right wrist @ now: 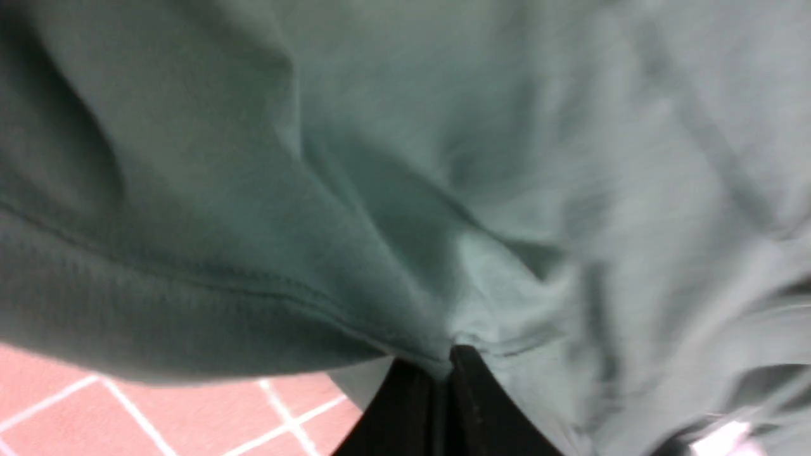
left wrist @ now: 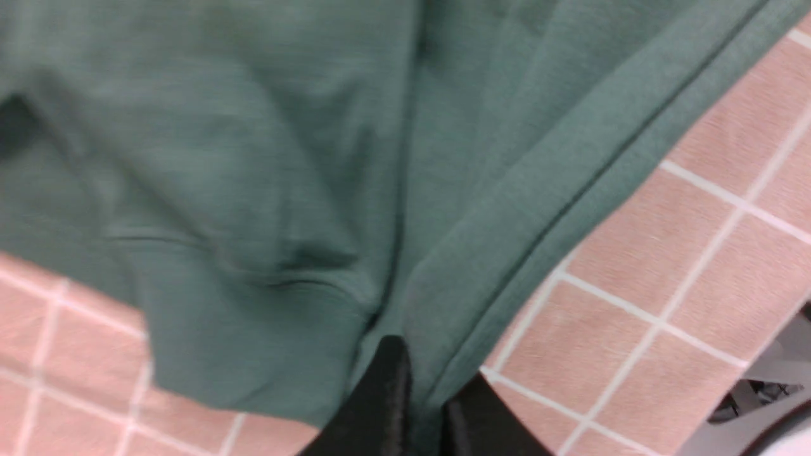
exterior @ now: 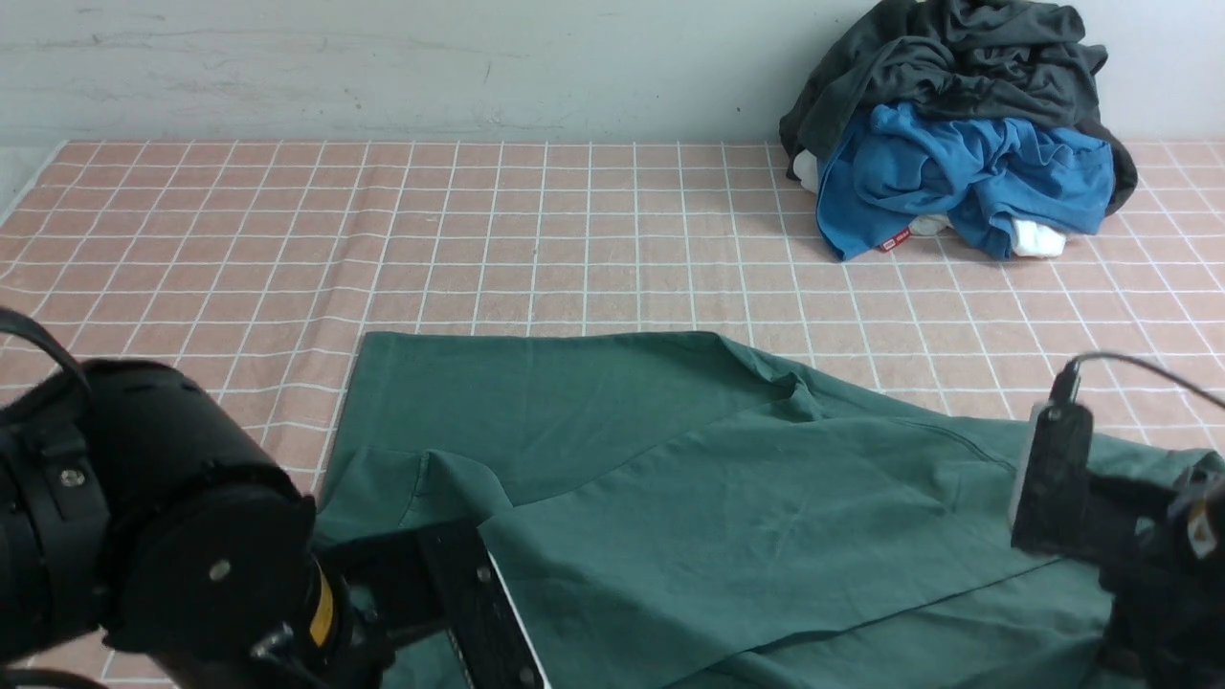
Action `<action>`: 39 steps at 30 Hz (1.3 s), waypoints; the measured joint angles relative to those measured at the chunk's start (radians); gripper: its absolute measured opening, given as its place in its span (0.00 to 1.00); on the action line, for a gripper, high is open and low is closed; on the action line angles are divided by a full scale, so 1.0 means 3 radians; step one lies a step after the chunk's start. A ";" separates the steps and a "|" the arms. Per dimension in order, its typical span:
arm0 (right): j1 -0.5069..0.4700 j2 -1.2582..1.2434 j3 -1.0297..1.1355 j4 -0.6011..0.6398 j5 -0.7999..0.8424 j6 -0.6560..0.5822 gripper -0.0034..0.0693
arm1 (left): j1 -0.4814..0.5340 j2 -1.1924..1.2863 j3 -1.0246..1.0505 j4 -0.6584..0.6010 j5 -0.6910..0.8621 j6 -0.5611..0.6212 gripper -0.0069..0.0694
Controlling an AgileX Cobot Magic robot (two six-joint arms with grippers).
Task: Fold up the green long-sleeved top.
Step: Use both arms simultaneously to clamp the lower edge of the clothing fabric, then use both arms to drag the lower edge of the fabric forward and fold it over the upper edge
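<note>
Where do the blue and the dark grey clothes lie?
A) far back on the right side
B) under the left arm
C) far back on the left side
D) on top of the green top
A: the blue garment, with the charcoal-grey garment heaped on it, sits far back on the right, apart from the green top.

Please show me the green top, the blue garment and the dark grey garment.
green top [exterior: 689, 488], front view, on its flat middle.
blue garment [exterior: 967, 177], front view, on its crumpled front.
dark grey garment [exterior: 976, 57], front view, on its upper folds.
</note>
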 joint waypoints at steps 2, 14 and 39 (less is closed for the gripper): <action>-0.0173 0.0046 -0.0350 0.0115 0.0113 -0.0048 0.05 | 0.0226 0.0000 -0.0206 0.0046 0.0042 0.0014 0.10; -0.0888 0.1083 -0.1734 0.0793 0.0264 -0.0289 0.05 | 0.1227 0.0871 -0.1719 0.0098 -0.0007 0.0298 0.11; -0.0898 0.2603 -0.3707 0.0472 0.0223 0.0775 0.41 | 0.1386 0.2886 -0.3454 0.0675 -0.0289 0.0307 0.29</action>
